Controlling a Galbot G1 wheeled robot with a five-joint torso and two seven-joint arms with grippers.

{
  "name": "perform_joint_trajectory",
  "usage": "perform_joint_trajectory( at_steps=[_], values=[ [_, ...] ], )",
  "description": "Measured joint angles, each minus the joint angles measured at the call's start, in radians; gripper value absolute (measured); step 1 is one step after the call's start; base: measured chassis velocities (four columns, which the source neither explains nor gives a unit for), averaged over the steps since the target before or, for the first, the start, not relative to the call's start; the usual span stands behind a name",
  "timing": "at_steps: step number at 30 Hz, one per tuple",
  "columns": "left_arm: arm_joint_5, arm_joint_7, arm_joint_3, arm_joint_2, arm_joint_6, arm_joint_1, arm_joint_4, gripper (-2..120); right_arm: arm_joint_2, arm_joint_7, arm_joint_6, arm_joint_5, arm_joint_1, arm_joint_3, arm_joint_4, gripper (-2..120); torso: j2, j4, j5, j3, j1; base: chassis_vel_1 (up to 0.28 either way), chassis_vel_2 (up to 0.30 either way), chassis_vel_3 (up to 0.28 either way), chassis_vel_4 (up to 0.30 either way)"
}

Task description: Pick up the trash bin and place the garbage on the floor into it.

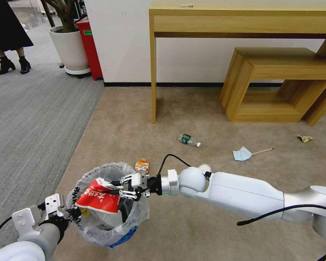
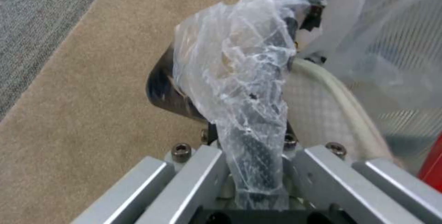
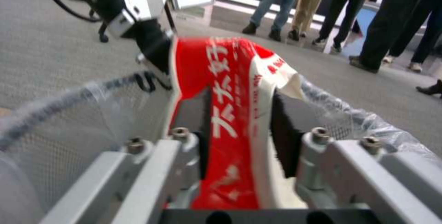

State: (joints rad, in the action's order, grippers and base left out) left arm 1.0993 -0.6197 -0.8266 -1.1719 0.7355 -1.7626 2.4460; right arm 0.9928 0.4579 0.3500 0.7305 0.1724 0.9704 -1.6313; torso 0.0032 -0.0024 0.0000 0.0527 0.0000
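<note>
Right claw (image 1: 120, 189) opening around red packet (image 1: 97, 195), left claw (image 1: 69, 214) clamped on trash bin (image 1: 108, 232) rim.

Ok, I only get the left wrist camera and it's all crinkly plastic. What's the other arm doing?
Observer: The right gripper is releasing a red packet over the trash bin.
Operator: Has it let go?
Observer: Not yet. In the right wrist view its fingers sit on both sides of the packet.
Operator: Is there more rubbish?
Observer: Yes. An orange can, a green-label bottle and a blue mask lie on the carpet.
</note>
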Motion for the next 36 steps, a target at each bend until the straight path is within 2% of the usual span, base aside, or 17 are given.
perform_joint_trajectory(
  at_steps=[3,4,6,7,9,11,13,14,17,36],
  values=[
    [-0.002,0.0,0.003,-0.006,0.0,0.0,-0.001,1,-0.007,0.005,0.0,0.002,0.004,-0.01,-0.01,51,0.0,0.0,0.0,0.0,0.0,0.0,0.0,0.0,0.0],
    [-0.002,0.0,0.003,-0.006,0.0,0.0,-0.001,1,-0.007,0.005,0.0,0.002,0.004,-0.01,-0.01,51,0.0,0.0,0.0,0.0,0.0,0.0,0.0,0.0,0.0],
    [-0.005,0.0,0.003,-0.008,0.0,-0.001,-0.003,1,-0.014,0.009,-0.001,0.006,0.006,-0.017,-0.019,61,0.0,0.0001,0.0,0.0,0.0,0.0,0.0,0.0,0.0],
    [-0.005,0.0,0.003,-0.008,0.0,-0.001,-0.003,1,-0.014,0.009,-0.001,0.006,0.006,-0.017,-0.019,61,0.0,0.0001,0.0,0.0,0.0,0.0,0.0,0.0,0.0],
    [-0.006,0.001,0.003,-0.008,0.0,-0.003,-0.005,1,-0.019,0.009,0.0,0.011,0.011,-0.026,-0.028,73,0.0,0.0,0.0,0.0,0.0,0.0,0.0,0.0,0.0],
    [-0.006,0.001,0.003,-0.008,0.0,-0.003,-0.005,1,-0.02,0.009,0.0,0.012,0.013,-0.028,-0.031,75,0.0,0.0001,0.0,0.0,0.0,0.0,0.0,0.0,0.0],
    [-0.009,0.001,0.003,-0.011,0.0,-0.005,-0.006,1,-0.027,-0.003,0.0,0.017,0.022,-0.043,-0.047,88,0.0,0.0001,0.0,0.0,0.0,0.0,0.0,0.0,0.0],
    [-0.009,0.001,0.003,-0.011,0.0,-0.005,-0.006,1,-0.027,-0.003,0.0,0.017,0.022,-0.043,-0.047,88,0.0,0.0001,0.0,0.0,0.0,0.0,0.0,0.0,0.0],
    [-0.01,0.001,0.002,-0.012,0.0,-0.005,-0.009,1,-0.035,-0.015,0.0,0.031,0.032,-0.071,-0.069,99,0.0,0.0001,0.0,0.0,0.0,0.0,0.0,0.0,0.0],
    [-0.014,0.001,0.001,-0.021,0.0,-0.001,-0.012,1,-0.052,-0.042,-0.003,0.044,0.056,-0.119,-0.107,100,0.0,0.0001,-0.0001,0.0,0.0,0.0,0.0,0.0,0.0]
  ],
)
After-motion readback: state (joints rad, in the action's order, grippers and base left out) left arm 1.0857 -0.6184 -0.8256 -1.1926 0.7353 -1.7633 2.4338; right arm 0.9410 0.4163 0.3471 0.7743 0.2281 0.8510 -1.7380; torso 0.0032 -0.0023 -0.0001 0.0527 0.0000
